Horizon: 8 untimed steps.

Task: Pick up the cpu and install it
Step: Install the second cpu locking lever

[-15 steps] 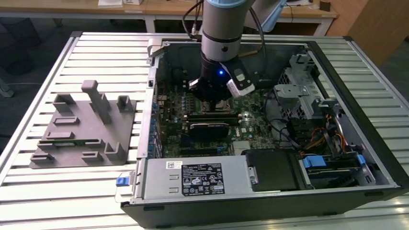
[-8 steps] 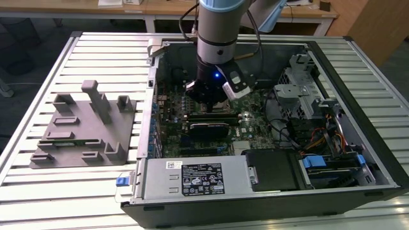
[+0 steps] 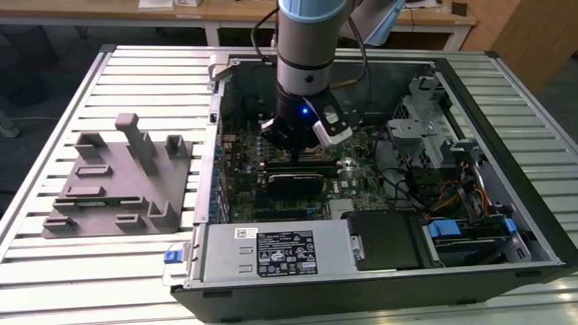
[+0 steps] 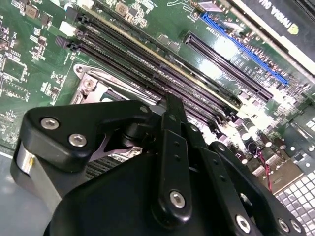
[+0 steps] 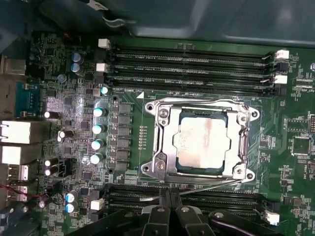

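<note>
Your gripper (image 3: pixel 302 139) hangs low over the motherboard (image 5: pixel 74 88); the cpu (image 5: pixel 202 142) sits in its socket (image 5: pixel 165 147); the jaws are shut on nothing.

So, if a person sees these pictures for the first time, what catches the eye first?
Probably the open computer case on the slatted table, with the arm reaching down into it and the gripper low over the motherboard. In the first wrist view, the cpu lies in its metal-framed socket. The grey tray sits at the exterior view's left.
</note>
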### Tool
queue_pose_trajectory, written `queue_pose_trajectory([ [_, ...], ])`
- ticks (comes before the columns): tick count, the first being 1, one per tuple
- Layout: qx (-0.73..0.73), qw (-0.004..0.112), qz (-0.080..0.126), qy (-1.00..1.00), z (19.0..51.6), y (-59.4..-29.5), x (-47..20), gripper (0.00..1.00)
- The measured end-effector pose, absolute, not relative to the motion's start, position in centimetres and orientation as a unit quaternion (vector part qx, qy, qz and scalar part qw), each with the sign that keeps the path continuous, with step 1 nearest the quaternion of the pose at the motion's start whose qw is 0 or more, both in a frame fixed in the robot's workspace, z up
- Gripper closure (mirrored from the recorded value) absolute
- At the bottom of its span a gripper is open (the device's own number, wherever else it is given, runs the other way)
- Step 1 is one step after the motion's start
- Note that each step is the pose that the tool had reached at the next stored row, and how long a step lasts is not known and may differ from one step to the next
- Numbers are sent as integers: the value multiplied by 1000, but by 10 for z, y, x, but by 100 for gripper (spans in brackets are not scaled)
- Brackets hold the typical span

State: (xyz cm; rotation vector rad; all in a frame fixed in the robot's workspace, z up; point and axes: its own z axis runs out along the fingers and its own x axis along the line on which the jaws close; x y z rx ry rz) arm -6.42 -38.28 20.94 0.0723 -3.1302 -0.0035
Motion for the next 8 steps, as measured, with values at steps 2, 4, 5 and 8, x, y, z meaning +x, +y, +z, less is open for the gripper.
queue_pose_trajectory([
  [2, 23, 5, -6, -1000, 209, -383, -64, 89],
  [4, 23, 5, -9, -1000, 209, -384, -65, 89],
  [5, 23, 5, -10, -1000, 209, -385, -66, 89],
  [8, 23, 5, -11, -1000, 207, -387, -67, 89],
])
